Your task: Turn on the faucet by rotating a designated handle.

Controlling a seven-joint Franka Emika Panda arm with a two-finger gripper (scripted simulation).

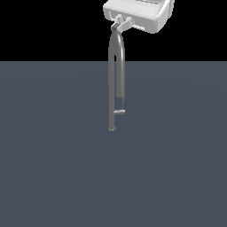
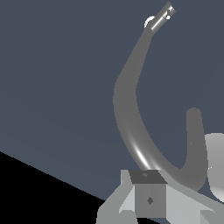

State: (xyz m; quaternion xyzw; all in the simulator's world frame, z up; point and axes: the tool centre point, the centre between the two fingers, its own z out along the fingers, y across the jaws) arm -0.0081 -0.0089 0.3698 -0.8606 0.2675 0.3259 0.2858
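The faucet (image 1: 115, 75) is a tall, slim grey pipe with a narrow inverted-U arch, standing on a small round base on the grey floor. The handle (image 1: 119, 112) is a short light-grey bar sticking out sideways low on the stem, toward the exterior view's right. My gripper (image 1: 120, 24) hangs at the very top of the arch, far above the handle, and holds nothing. In the wrist view the arch of the faucet (image 2: 131, 131) curves close past one finger (image 2: 149, 197). The handle (image 2: 164, 14) shows small and far away. The jaws look together, gripper (image 2: 179, 192) closed.
The flat grey floor (image 1: 53, 168) spreads all around the faucet. Nothing else shows on it. The white hand body (image 1: 139, 13) sits at the exterior view's top edge.
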